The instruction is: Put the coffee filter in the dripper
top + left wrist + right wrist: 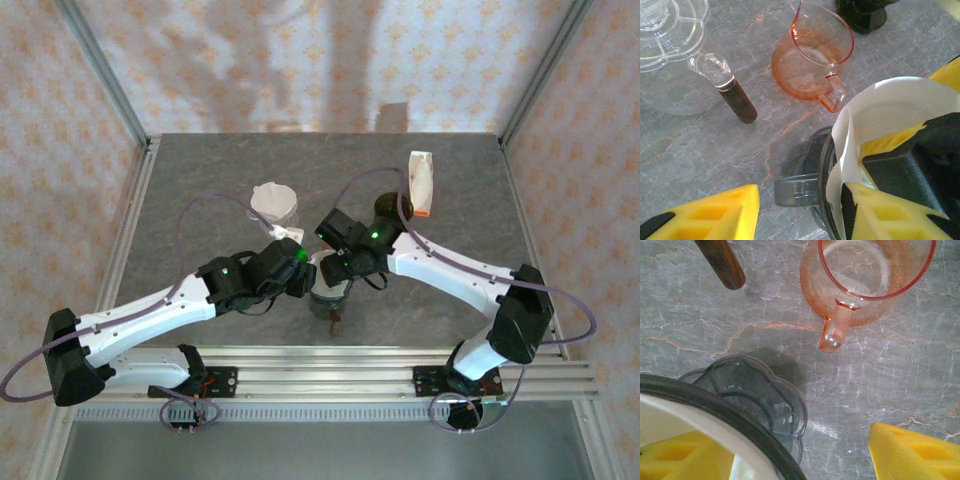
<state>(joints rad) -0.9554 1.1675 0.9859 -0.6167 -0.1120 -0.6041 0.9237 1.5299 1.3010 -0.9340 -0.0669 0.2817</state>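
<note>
The dripper [826,165] is smoky grey plastic with a dark rim, a side handle and a scalloped base [767,390]. The white paper coffee filter [890,102] sits inside it, its edge standing above the rim; it is also visible at lower left in the right wrist view [660,422]. My left gripper [800,215] is open and straddles the rim, one finger inside the filter and the other outside, clear of the handle. My right gripper [800,460] is open the same way, its outer finger apart from the dripper. Both grippers [300,265] [335,262] meet at mid-table.
A pink glass pitcher [812,55] [865,280] stands close beside the dripper. A clear glass vessel [670,30] has a brown-tipped handle [737,100] [335,322]. Farther back are a white cone in a clear holder [275,200], a dark jar [385,207] and a carton [422,183].
</note>
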